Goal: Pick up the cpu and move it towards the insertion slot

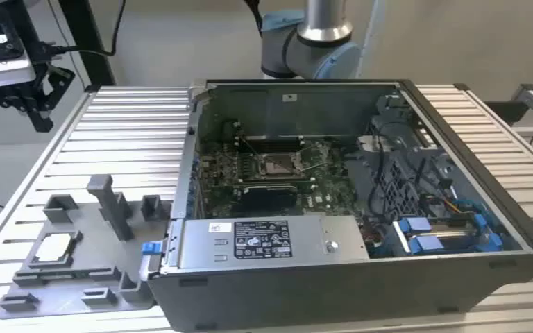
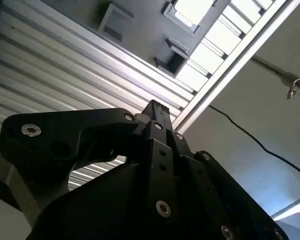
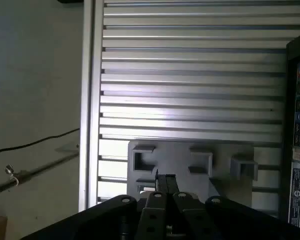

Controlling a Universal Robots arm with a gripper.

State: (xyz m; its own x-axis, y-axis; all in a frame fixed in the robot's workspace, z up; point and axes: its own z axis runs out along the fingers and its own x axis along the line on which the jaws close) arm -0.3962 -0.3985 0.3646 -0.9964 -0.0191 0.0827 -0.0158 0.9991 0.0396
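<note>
Closest to the lens in the exterior view, a grey tray (image 1: 86, 269) is seen on the slatted table (image 1: 128, 139), and the cpu (image 1: 55, 247) is sitting flat in a framed pocket on the side of it toward the exterior view's left. It's square, so no long axis to worry about. The gripper (image 1: 37, 118) is parked up high over the table's far corner on the exterior view's left, well apart from the cpu, which lies nearer the camera and a touch to the exterior view's right of it. Nothing is being carried. The insertion slot (image 1: 276, 164) is found inside the open computer case (image 1: 341, 277), off to the exterior view's right of the tray, so the chip sits between neither of them yet, pickup not done. In the second wrist view, the fingers are seen pressed together into one tip, with the tray beyond them; a washed-out bright square in it is probably the cpu, can't be called for sure. In the first wrist view, the closed-up, empty tip is lined up toward the tray's blocks, case edge off to one side.
</note>
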